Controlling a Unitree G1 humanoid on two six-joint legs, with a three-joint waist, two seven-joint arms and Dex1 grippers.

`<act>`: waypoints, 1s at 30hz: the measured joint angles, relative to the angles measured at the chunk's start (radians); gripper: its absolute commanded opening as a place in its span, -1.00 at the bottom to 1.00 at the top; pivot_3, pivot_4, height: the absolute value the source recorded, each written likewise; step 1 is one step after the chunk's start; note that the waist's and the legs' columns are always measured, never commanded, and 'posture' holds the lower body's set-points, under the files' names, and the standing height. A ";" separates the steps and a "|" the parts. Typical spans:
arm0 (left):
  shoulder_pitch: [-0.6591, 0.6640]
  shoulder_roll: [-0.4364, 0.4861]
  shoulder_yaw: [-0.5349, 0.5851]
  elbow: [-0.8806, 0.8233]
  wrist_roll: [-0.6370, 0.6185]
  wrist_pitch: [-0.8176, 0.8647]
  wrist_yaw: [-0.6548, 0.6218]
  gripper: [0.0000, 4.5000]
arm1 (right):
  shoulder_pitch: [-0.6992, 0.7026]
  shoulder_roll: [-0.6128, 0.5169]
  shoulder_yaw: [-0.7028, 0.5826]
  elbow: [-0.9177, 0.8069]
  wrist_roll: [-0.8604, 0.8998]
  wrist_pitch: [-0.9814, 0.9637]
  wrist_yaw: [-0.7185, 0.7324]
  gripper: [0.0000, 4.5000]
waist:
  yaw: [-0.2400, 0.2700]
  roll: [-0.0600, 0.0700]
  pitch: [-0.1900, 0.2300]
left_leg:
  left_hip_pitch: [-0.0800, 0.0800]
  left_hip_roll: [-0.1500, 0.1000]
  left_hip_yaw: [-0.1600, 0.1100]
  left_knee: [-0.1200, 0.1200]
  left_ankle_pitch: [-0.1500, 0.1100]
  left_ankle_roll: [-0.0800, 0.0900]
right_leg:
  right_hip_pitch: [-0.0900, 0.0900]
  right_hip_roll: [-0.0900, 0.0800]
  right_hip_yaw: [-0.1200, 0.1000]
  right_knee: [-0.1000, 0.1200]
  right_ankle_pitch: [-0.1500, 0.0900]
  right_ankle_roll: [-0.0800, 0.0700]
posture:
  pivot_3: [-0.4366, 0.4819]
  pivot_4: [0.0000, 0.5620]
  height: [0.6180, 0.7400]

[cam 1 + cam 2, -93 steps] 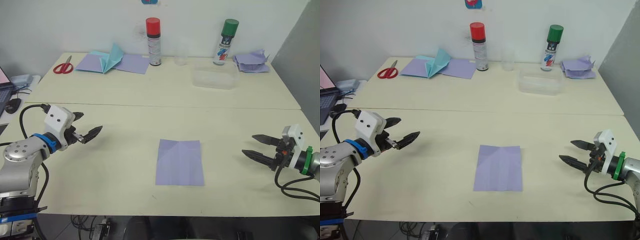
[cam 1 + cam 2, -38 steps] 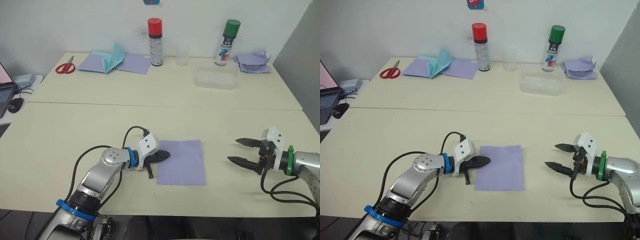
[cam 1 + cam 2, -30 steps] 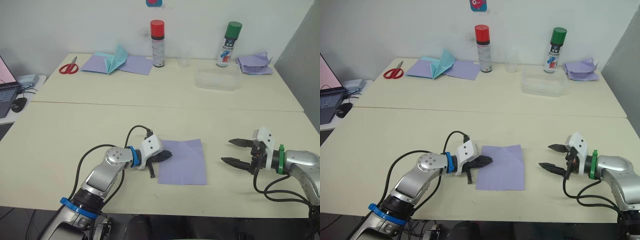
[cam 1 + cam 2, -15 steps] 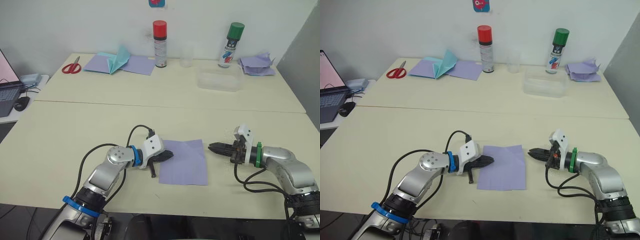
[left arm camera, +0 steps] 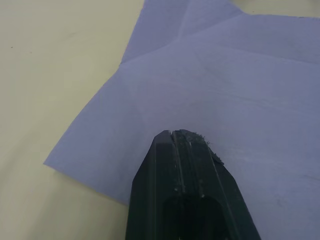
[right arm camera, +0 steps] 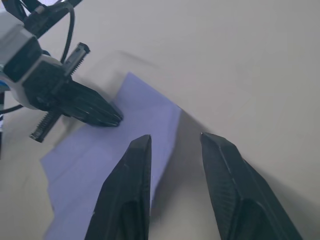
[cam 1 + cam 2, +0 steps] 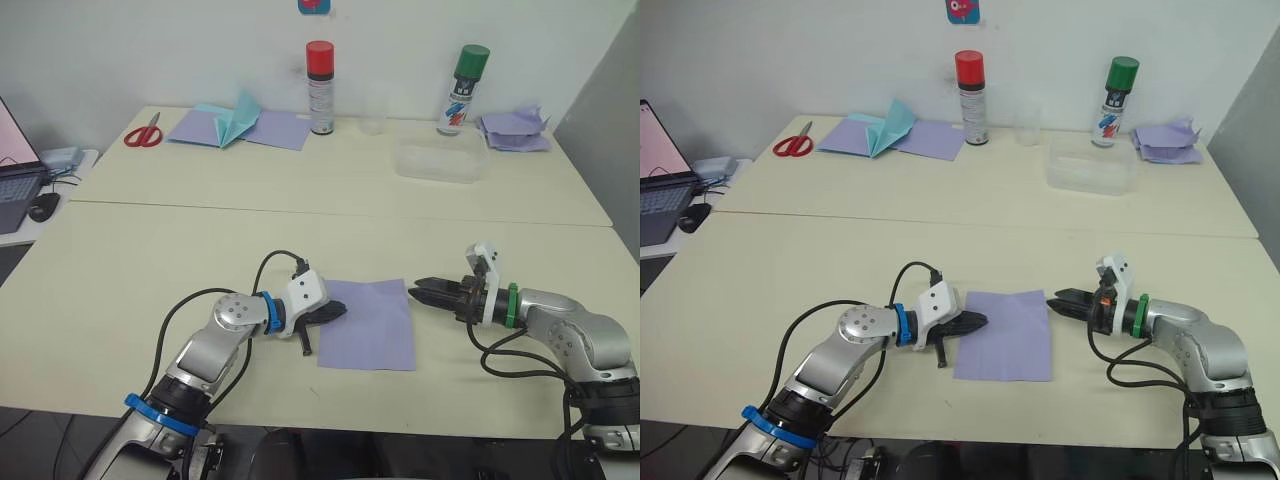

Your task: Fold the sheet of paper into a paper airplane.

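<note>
Two black-fingered grippers are meeting at one lavender sheet of paper (image 7: 367, 324), which is lying flat on the near part of the cream table (image 7: 150, 260), between the arms. Faint crease lines are showing across it in the left wrist view, but no flap is standing up and no pointed tip is forming, so the folding appears barely begun and nearly all of the airplane is left to make. At the sheet's left edge, the left gripper (image 7: 335, 311) is pressing down on the paper with its fingers together, apparently pinning it and clamping nothing. At the sheet's far right corner, the right gripper (image 7: 1059, 300) is reaching in with its fingers slightly apart, the tips just beside or touching that corner; whether the paper edge is lying between them is not possible to tell. Farther back, on the rear half of the table, a clear plastic container (image 7: 434, 162) is sitting open-topped and seems to be holding nothing. Behind it, a green-capped spray can (image 7: 464, 76) is standing upright, with a small clear cup (image 7: 372, 122) and a red-capped spray can (image 7: 320, 74) to its left. Along the far edge, purple sheets with a teal peaked piece (image 7: 228, 122) are lying beside red scissors (image 7: 143, 133), and a wrinkly heap of purple papers (image 7: 514, 130) is resting at the far right.
</note>
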 measured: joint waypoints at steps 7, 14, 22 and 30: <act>0.003 0.004 0.000 -0.011 0.001 0.006 0.000 -1.00 | 0.010 -0.010 0.056 -0.016 -0.011 0.032 -0.013 -0.25 | 0.000 0.000 0.000 | -0.002 -0.001 -0.003 0.000 0.000 0.001 | 0.000 0.000 0.000 0.000 0.000 0.000 | -0.05 -0.47 1.00; 0.006 0.006 0.000 -0.017 0.003 0.010 0.004 -1.00 | 0.013 -0.005 0.078 -0.017 -0.026 0.050 -0.020 -0.66 | 0.000 0.000 0.000 | -0.002 -0.001 -0.003 0.000 -0.001 0.002 | 0.000 0.000 -0.001 0.000 0.000 0.000 | -0.05 -0.47 1.00; 0.014 0.006 0.000 -0.028 0.003 0.017 0.014 -1.00 | -0.008 0.034 0.057 -0.017 0.024 0.105 -0.035 -1.00 | -0.001 0.000 0.000 | -0.002 -0.001 -0.004 -0.001 -0.001 0.002 | 0.000 0.000 -0.001 0.000 0.000 0.000 | -0.05 -0.47 1.00; 0.017 0.006 -0.002 -0.028 0.008 0.008 0.020 -1.00 | -0.084 0.122 -0.043 -0.016 0.175 0.313 -0.129 -1.00 | -0.003 0.000 0.000 | -0.003 -0.002 -0.005 -0.001 -0.001 0.002 | 0.000 0.000 -0.001 0.000 0.000 0.000 | -0.05 -0.47 1.00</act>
